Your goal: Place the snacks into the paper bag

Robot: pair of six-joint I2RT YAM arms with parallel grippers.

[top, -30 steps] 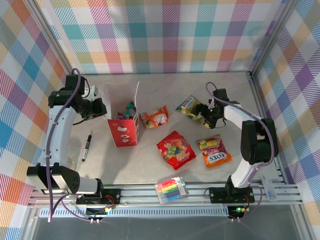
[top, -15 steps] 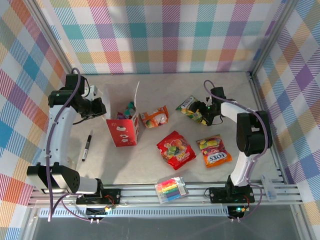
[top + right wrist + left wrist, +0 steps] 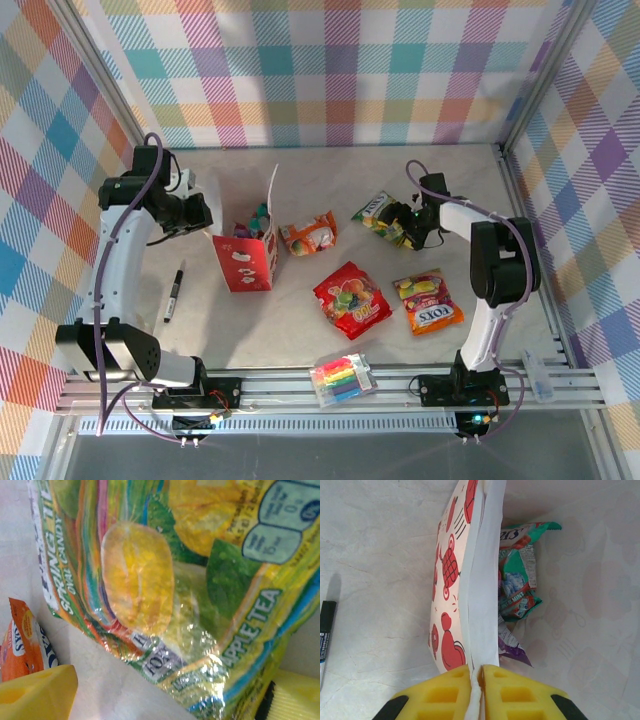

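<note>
The white-and-red paper bag (image 3: 247, 262) stands upright at the left. My left gripper (image 3: 203, 213) is shut on its rim (image 3: 481, 605). A teal snack (image 3: 519, 577) and a purple one (image 3: 514, 650) lie inside the bag. On the table lie an orange snack (image 3: 310, 235), a red one (image 3: 351, 298) and an orange-red FOXS snack (image 3: 428, 304). My right gripper (image 3: 406, 226) is low over the yellow-green snack (image 3: 383, 213). It is open, and its yellow fingers (image 3: 37, 696) stand wide on either side of the snack's crinkled lower edge (image 3: 200, 670).
A black pen (image 3: 174, 291) lies left of the bag. A clear pack of rainbow markers (image 3: 342, 379) sits at the near edge by the rail. The orange snack's corner (image 3: 22, 640) shows to the left of my right gripper. Checked walls close in three sides.
My right arm has folded in and its gripper has shifted slightly left onto the yellow-green snack, with the jaws narrowing a little. The left arm and the bag have not moved.
</note>
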